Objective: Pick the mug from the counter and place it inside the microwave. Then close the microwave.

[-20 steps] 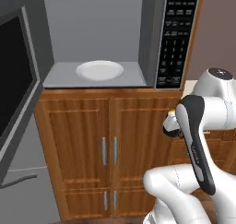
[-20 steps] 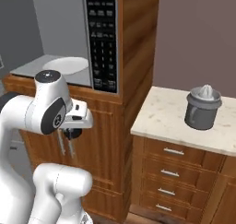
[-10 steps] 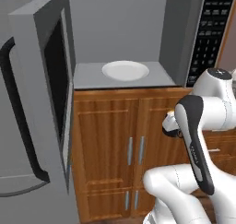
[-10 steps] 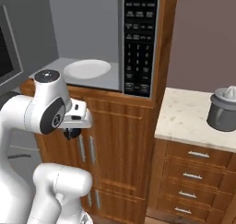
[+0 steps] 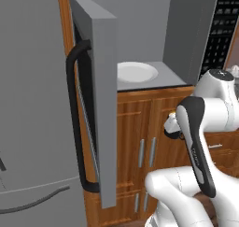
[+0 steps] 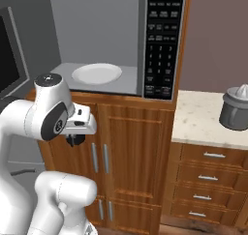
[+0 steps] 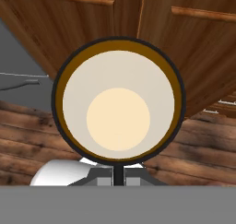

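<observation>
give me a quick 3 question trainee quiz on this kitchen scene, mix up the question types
1. True or false: the microwave door stands open.
2. Multiple choice: what lies inside the microwave? A) a white round plate B) a juicer C) a bowl of fruit
3. Fill in: in the hand view, the camera looks straight down into the cream inside of the ____.

Key: 1 true; 2 A; 3 mug. The grey juicer sits on the counter, not in the microwave.

The gripper's fingertips show below the mug [image 7: 118, 109] in the hand view. The microwave [image 5: 140, 58] keypad is cut off by the left base view's right edge.
</observation>
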